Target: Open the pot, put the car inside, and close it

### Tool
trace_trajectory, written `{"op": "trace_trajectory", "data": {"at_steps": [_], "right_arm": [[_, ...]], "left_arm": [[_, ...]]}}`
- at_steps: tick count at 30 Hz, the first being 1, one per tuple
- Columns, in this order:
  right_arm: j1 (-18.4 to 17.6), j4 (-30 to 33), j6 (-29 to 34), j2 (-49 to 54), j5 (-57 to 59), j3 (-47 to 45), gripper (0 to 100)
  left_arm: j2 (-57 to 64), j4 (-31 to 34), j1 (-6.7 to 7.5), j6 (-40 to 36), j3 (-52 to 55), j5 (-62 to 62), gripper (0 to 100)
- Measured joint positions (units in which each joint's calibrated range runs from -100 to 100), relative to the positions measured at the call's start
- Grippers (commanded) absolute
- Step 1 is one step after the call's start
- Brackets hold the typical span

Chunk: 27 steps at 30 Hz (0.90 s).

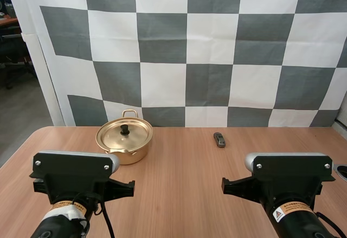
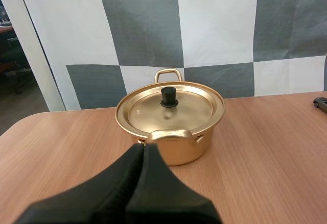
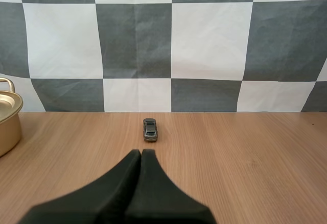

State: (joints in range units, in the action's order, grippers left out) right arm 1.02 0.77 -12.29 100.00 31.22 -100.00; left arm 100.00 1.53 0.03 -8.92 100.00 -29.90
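Both pairs of jaws are pressed together into dark wedges and hold nothing. They hang low over the bench [image 1: 179,189], near its front edge.

The golden pot [image 2: 173,145] stands straight ahead of the left jaws, its near handle [image 2: 170,134] just beyond their tips. The lid [image 2: 148,113] sits flat and fully on, with its black knob [image 2: 169,96] upright at the centre. The toy car [image 3: 149,129] lies on the bench dead ahead of the right jaws, a little beyond their tips, with its length pointing away from them. It is well apart from the pot, off to the pot's far side from the left jaws.

Nothing of the task is done, so the step in hand is lifting the lid. The left jaws are best placed for it. They should spread first and rise above the rim, so the near handle is not struck. Then they should travel forward until they are centred over the knob and come straight down. The knob is small and looks waisted, so closing under its cap should hold better than closing on its top. A vertical lift should keep the lid from dragging the light pot along. The lid should be set down on the side away from the car, leaving the right jaws a clear way to the open pot.
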Motion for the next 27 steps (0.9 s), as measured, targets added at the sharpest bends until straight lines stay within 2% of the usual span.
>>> {"op": "trace_trajectory", "data": {"at_steps": [7, 10, 12, 13, 16, 21, 25, 27], "right_arm": [[0.00, 0.00, 0.00, 0.00, -0.37, 0.00, 0], [0.00, 1.88, 0.00, 0.00, -4.60, 0.00, 0], [0.00, 5.28, -0.75, 0.00, -11.06, 0.00, 0], [0.00, 9.24, -2.27, 0.00, -16.96, 0.00, 0], [0.00, 15.98, -6.50, 0.00, -28.05, 3.46, 0], [0.00, 18.07, -13.44, -2.02, -41.70, 12.58, 0], [0.00, 14.72, -18.39, -7.53, -50.58, 20.16, 0], [0.00, 10.49, -20.27, -12.41, -53.74, 25.15, 0]], "left_arm": [[0.00, 0.82, 0.00, 0.54, 0.00, 2.14, 0], [0.00, 4.88, 0.00, 4.13, 0.00, 9.22, 0], [0.00, 10.12, -0.03, 8.61, -2.14, 17.39, 0], [0.00, 10.97, -0.03, 9.32, -3.02, 19.16, 0], [0.00, 13.11, 0.00, 11.16, -8.01, 26.32, 0], [-0.14, 9.77, 0.00, 9.27, -19.46, 42.04, 0], [-4.66, 4.63, 0.00, 7.20, -27.05, 48.67, 0], [-9.15, 3.35, 0.00, 7.21, -31.23, 49.70, 0]]}}
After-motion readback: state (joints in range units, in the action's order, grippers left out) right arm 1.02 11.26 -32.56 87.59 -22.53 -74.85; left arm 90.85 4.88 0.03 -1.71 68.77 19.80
